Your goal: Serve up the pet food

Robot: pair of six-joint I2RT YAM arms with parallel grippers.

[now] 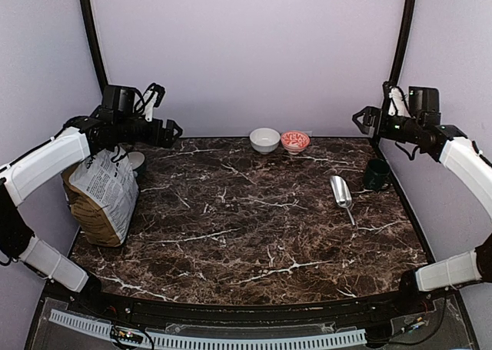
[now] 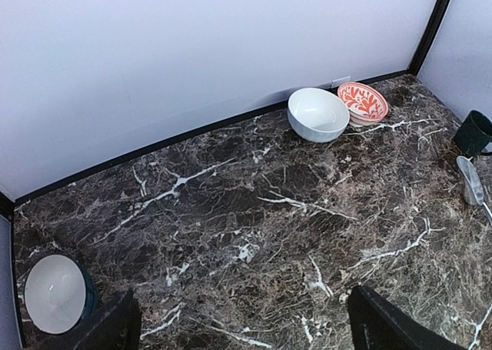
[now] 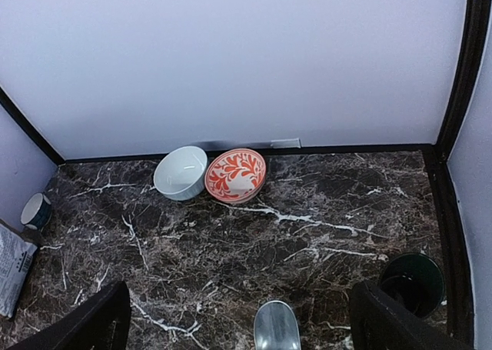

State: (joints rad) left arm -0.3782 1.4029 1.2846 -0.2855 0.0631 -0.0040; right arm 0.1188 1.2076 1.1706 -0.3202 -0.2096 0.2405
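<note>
observed state. the pet food, seen only as a large crumpled tan paper bag with a white printed front panel (image 1: 100, 195), is stood upright at the left edge of the top view, on the dark brown marble-patterned table (image 1: 231, 242). its mouth is kept upward, so nothing is spilled; the contents are not visible. the bag's top is partly overhung by the left arm.

the left gripper (image 1: 171, 131) is held raised in the upper left of the top view, beyond the bag and apart from it. in the left wrist view its two black fingers (image 2: 115, 327) are seen at the lower corners, spread wide, with only bare table between them; nothing is gripped. the right gripper (image 1: 360, 121) is likewise held raised in the upper right, its jaws wide apart in its own wrist view, with nothing held.

a silver metal scoop (image 1: 341, 192) is laid flat right of centre, near a dark green cup (image 1: 377, 175). a plain white round bowl (image 1: 264, 139) and a red-and-white patterned bowl (image 1: 295, 141) are set side by side at the back centre, apparently touching, mouths up, and are judged ready to receive a serving. a small white-lined bowl with a teal outside (image 2: 54, 292) is placed behind the bag.

judgement: no step of the serving is in hand. both arms are held high, presumably so that the working surface is left unobstructed.
</note>
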